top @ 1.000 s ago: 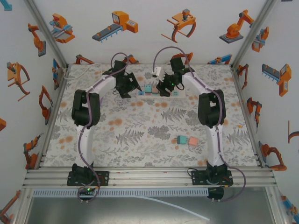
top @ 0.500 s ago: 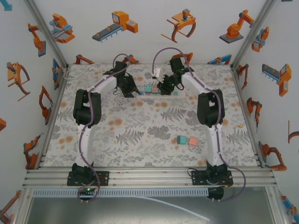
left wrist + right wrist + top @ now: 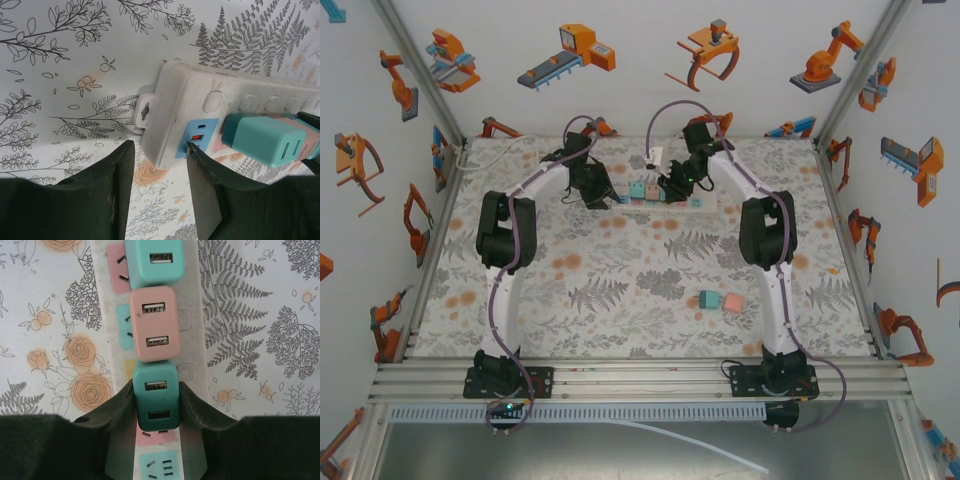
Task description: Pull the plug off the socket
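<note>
Right wrist: right end effector (image 3: 156, 390) clamps boxy teal plug (image 3: 154, 412); left end effector (image 3: 159, 150) clamps white socket strip (image 3: 200, 90).

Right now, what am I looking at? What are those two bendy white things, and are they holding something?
Those are two robot arms bolted to a flowery table. The wide picture comes from a camera above and behind them. Each close picture comes from a small camera on one wrist, so the dark shapes at the bottom are that arm's own claw. A white power strip lies at the table's far side with three chargers plugged in. The left claw is shut on the strip's end, holding it. The right claw is shut on a teal plug, probably to pull it out. Next to it sit a pink plug and another teal one. Two loose plugs lie apart, nearer the front edge.
</note>
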